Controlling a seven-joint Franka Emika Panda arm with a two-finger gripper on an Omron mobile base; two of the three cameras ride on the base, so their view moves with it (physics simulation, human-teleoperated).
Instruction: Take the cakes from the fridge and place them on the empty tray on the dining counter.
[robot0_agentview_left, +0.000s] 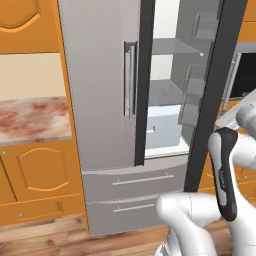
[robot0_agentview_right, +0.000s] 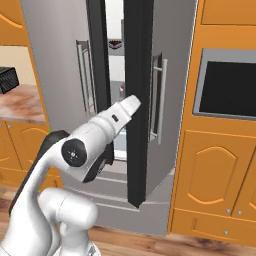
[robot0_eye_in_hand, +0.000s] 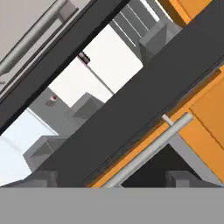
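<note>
At the left of the left base view there is a counter (robot0_agentview_left: 30, 117) with a mottled reddish-brown top. Orange wood cabinets (robot0_agentview_left: 40, 167) are under it. Just to the right of it stands the fridge (robot0_agentview_left: 100, 100), tall and grey-silver. Its left door (robot0_agentview_left: 95, 65) is closed, and its vertical bar handle (robot0_agentview_left: 130, 80) is near the dark centre strip. The two bottom drawers (robot0_agentview_left: 142, 181) are also closed. The right door (robot0_agentview_left: 212, 95) stands open, so that its dark edge faces the camera. Its grey bins (robot0_agentview_left: 192, 95) are on the inner side. Between the two doors the white inside is visible, with its shelves.

The cakes are inside the fridge. In the right base view the dark chocolate slice (robot0_agentview_right: 116, 44) lies on an upper shelf. The white slice with a red top (robot0_agentview_right: 121, 89) lies on a lower shelf. It looks very small, so its shape is not clear.

The white arm (robot0_agentview_right: 87, 145) reaches from the lower left of the right base view toward the gap between the doors. In the hand view the gripper (robot0_eye_in_hand: 111, 183) has its two finger tips (robot0_eye_in_hand: 43, 178) far apart with nothing between them, so it is spread wide. It touches neither cake. Both slices are far from it, deep in the fridge.

To the right of the fridge there is a dark oven panel (robot0_agentview_right: 227, 90), built into orange cabinets.
</note>
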